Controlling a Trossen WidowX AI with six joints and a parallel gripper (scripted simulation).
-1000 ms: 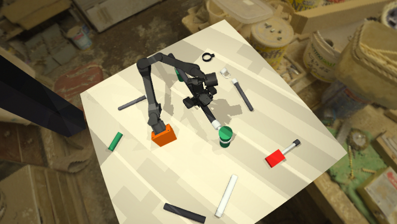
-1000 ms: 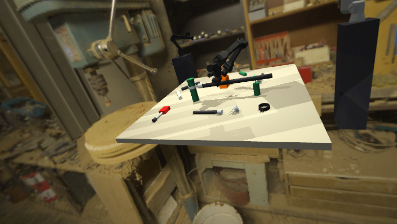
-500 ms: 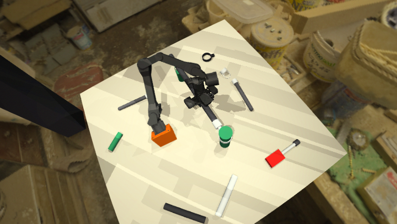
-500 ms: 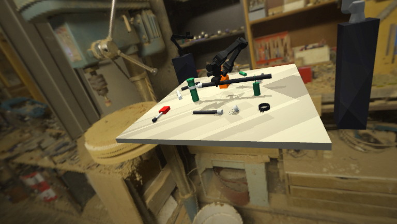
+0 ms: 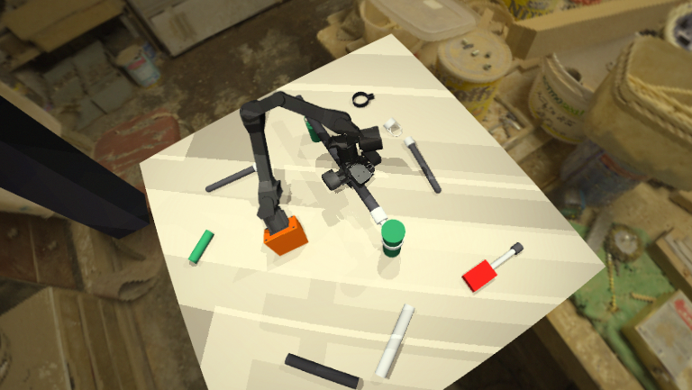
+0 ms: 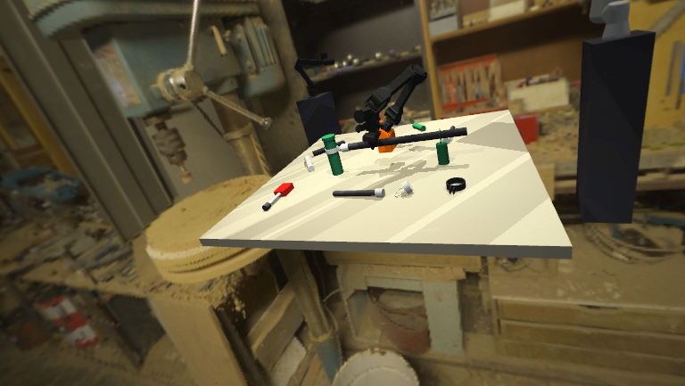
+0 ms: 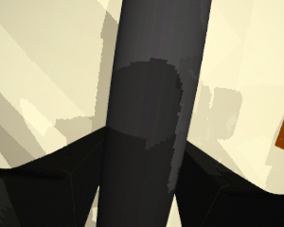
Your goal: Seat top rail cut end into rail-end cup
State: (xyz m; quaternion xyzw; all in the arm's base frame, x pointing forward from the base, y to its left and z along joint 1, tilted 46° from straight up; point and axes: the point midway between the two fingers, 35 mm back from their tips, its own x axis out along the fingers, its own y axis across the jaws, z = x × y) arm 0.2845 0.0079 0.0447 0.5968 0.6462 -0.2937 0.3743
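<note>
The gripper is clenched on the long dark rail, one finger on each side of the tube, so that the arm can steer it along its own length. It grips between the two green posts, which leaves the end by the big post free to enter the white cup. That cup hangs beside the post on a pale band, set high near the green cap, probably to keep the cup level with the rail. The rail's end meets the cup's mouth; whether it is fully seated cannot be told. The rail's far end reaches past the small post, passing above it, where the loop presumably carries it and saves the gripper from bearing that end. The next move is likely a straight push toward the big post, then letting go. A crooked push could tip the post or drag the band down, so a line true to the cup matters.
</note>
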